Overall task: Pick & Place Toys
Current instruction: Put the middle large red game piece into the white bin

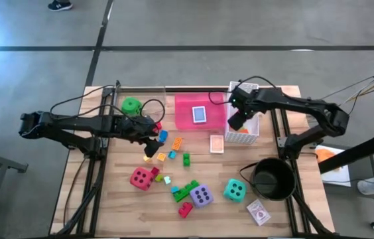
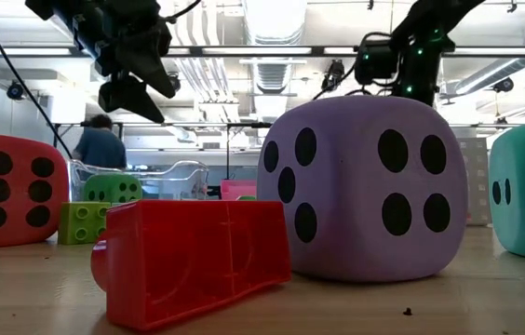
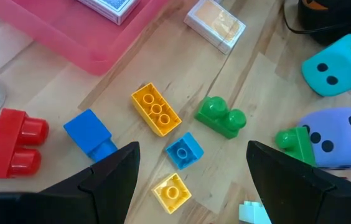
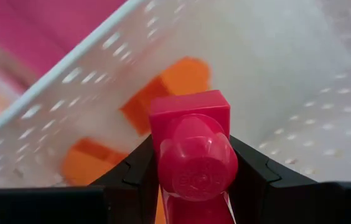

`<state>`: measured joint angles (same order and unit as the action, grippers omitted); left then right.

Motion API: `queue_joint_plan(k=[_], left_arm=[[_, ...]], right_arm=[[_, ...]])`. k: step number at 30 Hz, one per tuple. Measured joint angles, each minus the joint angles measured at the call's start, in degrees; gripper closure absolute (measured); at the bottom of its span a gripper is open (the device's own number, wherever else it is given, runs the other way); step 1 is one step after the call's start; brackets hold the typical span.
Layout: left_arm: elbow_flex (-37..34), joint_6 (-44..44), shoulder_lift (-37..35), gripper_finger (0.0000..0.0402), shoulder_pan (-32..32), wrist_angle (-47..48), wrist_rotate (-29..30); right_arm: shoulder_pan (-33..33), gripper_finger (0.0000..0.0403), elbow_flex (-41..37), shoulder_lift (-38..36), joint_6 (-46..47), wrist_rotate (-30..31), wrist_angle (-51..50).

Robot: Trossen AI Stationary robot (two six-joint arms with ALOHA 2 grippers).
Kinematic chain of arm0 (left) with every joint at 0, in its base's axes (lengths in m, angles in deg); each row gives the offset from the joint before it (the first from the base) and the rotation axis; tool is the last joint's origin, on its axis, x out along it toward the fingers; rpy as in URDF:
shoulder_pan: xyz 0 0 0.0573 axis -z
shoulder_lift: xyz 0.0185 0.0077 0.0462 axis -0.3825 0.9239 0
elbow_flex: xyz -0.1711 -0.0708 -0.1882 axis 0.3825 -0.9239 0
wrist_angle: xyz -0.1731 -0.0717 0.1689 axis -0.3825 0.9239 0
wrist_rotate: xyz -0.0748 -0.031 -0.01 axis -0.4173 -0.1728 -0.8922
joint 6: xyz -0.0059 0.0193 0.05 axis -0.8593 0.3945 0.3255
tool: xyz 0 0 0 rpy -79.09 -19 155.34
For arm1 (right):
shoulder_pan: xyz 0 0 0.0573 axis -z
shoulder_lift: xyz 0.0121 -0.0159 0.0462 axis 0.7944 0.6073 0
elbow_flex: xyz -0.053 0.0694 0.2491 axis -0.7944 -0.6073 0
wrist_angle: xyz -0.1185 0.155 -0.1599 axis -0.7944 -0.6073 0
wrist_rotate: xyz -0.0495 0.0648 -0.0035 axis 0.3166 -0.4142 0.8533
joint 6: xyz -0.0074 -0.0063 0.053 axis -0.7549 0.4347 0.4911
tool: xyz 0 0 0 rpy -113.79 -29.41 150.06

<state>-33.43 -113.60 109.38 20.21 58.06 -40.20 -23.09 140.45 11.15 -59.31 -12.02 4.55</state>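
Observation:
My right gripper [image 1: 235, 123] is shut on a red brick [image 4: 191, 143] and hangs over the white mesh basket [image 1: 247, 133], in which orange bricks [image 4: 163, 93] lie. My left gripper [image 1: 151, 137] stands open above loose small bricks [image 3: 155, 109] at the table's middle left, touching none of them. On the tabletop sit the red die [image 1: 141, 178], purple die [image 1: 201, 195] and teal die [image 1: 234, 190]. The green die [image 1: 131, 106] sits at the far left. My right gripper pinches the red brick by two opposite sides [image 4: 162, 155] between its two fingers [image 4: 132, 177]. The fingers point steeply down from above. The brick is lifted clear above the basket's inside, with a round stud facing the wrist camera.
A pink tray [image 1: 184, 113] at the far middle holds a card pack [image 1: 199, 114]. Another pack [image 1: 217, 143] lies beside the basket and one more [image 1: 258, 212] near the front right. A black round pot [image 1: 272, 178] stands at the right.

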Motion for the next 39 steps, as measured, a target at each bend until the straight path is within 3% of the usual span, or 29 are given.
queue_joint_plan(k=[18,39], left_arm=[[0.00,0.32,0.00,0.0105,0.00,-0.04,0.00],[0.00,0.52,0.02,0.0105,0.00,-0.04,0.01]], right_arm=[[-3.87,0.0274,-1.36,6.32,-2.68,-2.60,0.59],[-3.89,0.0274,-1.62,6.65,-3.89,-4.30,0.52]])
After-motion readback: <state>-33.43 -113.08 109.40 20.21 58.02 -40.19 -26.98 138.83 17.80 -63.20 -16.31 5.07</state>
